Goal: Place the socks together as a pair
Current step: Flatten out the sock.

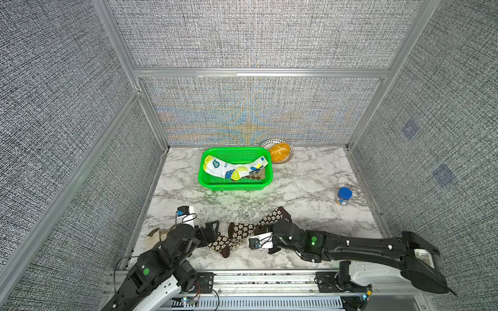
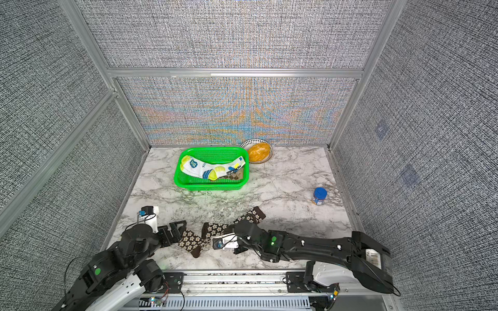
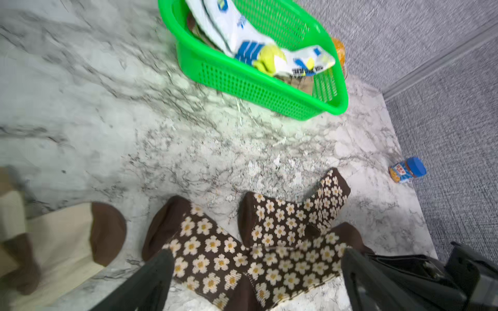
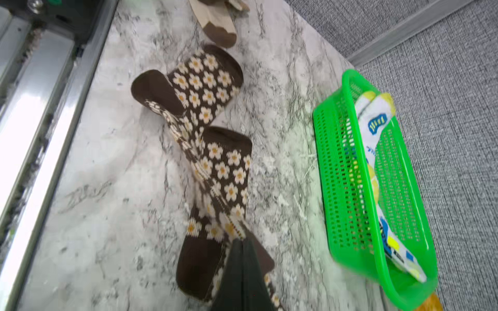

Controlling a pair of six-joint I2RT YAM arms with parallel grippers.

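two brown flowered socks (image 1: pixel 241 231) overlapping on the marble tabletop (image 1: pixel 310 183) in front of the green basket (image 1: pixel 234 185), right claw (image 4: pixel 241 243) pinching one's edge, left claw (image 3: pixel 257 253) spread wide over the other, white patched socks (image 1: pixel 223 168) inside the basket

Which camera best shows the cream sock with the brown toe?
Left wrist view: the cream sock lies large, brown toe plain, though blurred. Right wrist view cuts it off at the frame edge. In a top view the left arm hides most of it.

Green basket (image 1: pixel 231 185), blue-lidded jar (image 1: pixel 343 196), striped bowl (image 1: pixel 268 142)
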